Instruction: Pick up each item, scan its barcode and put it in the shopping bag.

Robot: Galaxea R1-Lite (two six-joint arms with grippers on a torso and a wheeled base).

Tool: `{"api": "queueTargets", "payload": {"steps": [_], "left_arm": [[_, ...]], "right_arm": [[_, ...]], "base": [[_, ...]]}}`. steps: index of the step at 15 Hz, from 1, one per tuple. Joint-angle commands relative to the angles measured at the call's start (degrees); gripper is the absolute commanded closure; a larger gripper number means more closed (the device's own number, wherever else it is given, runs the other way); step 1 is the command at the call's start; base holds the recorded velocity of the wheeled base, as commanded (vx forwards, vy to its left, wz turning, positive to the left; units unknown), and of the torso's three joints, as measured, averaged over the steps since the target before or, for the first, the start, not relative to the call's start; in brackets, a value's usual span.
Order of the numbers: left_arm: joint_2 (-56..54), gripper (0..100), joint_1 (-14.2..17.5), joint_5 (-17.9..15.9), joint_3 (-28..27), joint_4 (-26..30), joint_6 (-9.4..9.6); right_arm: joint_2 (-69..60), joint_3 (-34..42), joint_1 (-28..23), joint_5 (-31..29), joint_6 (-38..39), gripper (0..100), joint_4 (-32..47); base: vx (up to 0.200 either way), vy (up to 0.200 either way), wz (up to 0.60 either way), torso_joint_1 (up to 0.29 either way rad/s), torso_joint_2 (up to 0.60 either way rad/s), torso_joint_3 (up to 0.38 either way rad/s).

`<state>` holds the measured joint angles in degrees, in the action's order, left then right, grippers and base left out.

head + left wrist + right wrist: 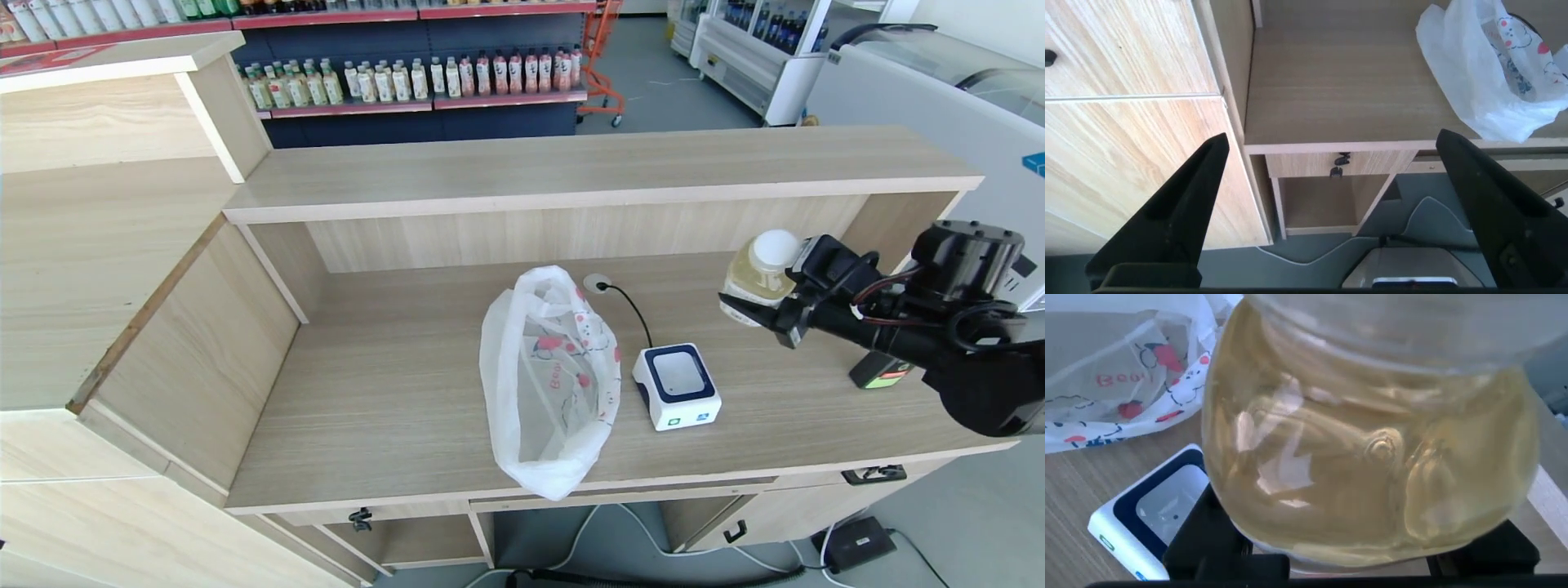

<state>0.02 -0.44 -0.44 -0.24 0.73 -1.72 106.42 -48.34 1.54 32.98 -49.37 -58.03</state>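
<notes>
Bottle (758, 273), white-capped, pale yellow liquid, was clamped in right gripper (755, 309) above counter (392, 384), right of scanner (676, 384). Shopping bag (547, 376), red lettering and cartoon figures, lay open just beside scanner. Dark green-and-red-labelled item (880, 371) lay under right arm. Left gripper (1331, 204) stood spread, holding nothing.

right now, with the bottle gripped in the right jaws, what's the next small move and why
Probably swing the bottle left and down over the scanner. It hangs to the scanner's right, not above its window, and the open bag lies on the scanner's left side, so scanning comes first.
</notes>
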Motion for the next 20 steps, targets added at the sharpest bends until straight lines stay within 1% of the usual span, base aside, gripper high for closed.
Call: {"api": "queueTargets", "payload": {"steps": [1,5,9,11,15,18,20], "left_arm": [[-0.02,0,0.09,0.00,-0.02,0.06,-0.04],[-0.02,0,0.09,0.00,-0.02,-0.03,-0.04],[-0.02,0,0.09,0.00,-0.02,-0.03,-0.04],[-0.02,0,0.09,0.00,-0.02,0.06,-0.04],[-0.02,0,0.09,0.00,-0.02,-0.03,-0.04],[-0.02,0,0.09,0.00,-0.02,-0.03,-0.04],[-0.02,0,0.09,0.00,-0.02,0.06,-0.04]], "right_arm": [[1.33,-0.71,0.31,-0.02,-1.08,100,-0.07],[2.65,-0.62,1.01,3.32,-7.14,100,-0.07],[3.62,0.96,1.45,4.55,-12.50,100,-0.07],[4.85,1.58,1.89,6.31,-15.14,100,-0.51],[7.31,4.48,2.42,9.30,-18.48,100,-3.41],[7.83,4.74,3.03,9.21,-18.66,100,-3.41],[7.83,4.83,2.95,9.04,-20.06,100,-3.14]], "base": [[0.000,0.000,0.00,0.000,0.00,0.000],[0.000,0.000,0.00,0.000,0.00,0.000],[0.000,0.000,0.00,0.000,0.00,0.000],[0.000,0.000,0.00,0.000,0.00,0.000],[0.000,0.000,0.00,0.000,0.00,0.000],[0.000,0.000,0.00,0.000,0.00,0.000],[0.000,0.000,0.00,0.000,0.00,0.000]]}}
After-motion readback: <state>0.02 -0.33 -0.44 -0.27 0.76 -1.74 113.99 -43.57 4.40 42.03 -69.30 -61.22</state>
